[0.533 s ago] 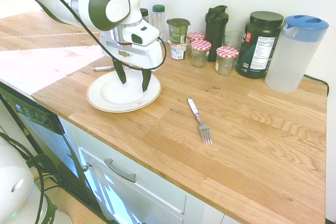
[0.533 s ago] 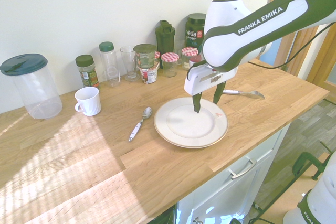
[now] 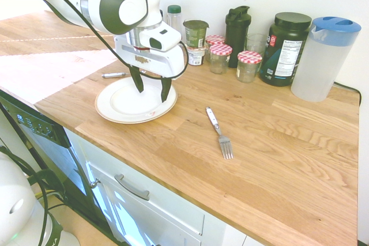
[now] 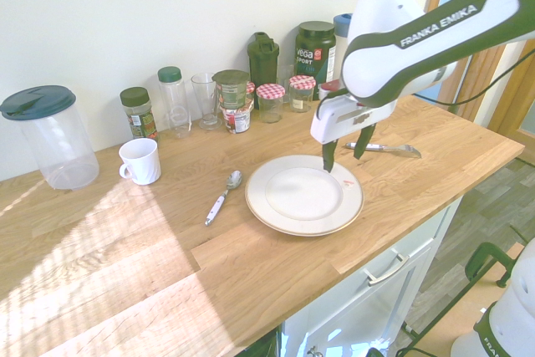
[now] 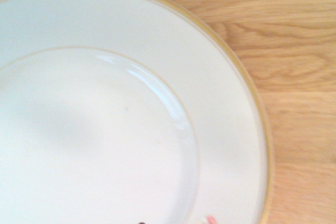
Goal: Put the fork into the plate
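Note:
The fork (image 3: 219,132) lies flat on the wooden counter, pale handle toward the wall and tines toward the front edge; it also lies right of the plate in the second exterior view (image 4: 221,198). The white, tan-rimmed plate (image 3: 118,108) (image 4: 292,198) rests near the counter's front edge and is empty. My gripper (image 3: 151,93) (image 4: 344,161) hangs open a little above the plate's fork-side half, holding nothing, about a hand's width from the fork. The wrist view is filled by the plate (image 5: 105,129) and its rim.
A white-handled utensil (image 3: 115,75) (image 4: 384,150) lies beyond the plate. Jars with checked lids (image 3: 249,64), dark bottles (image 3: 285,47) and a clear pitcher (image 3: 323,56) line the back wall. A white mug (image 4: 139,160) stands behind the spoon.
My gripper has shifted slightly across the plate toward the fork side and stays open. Fork and plate have not moved.

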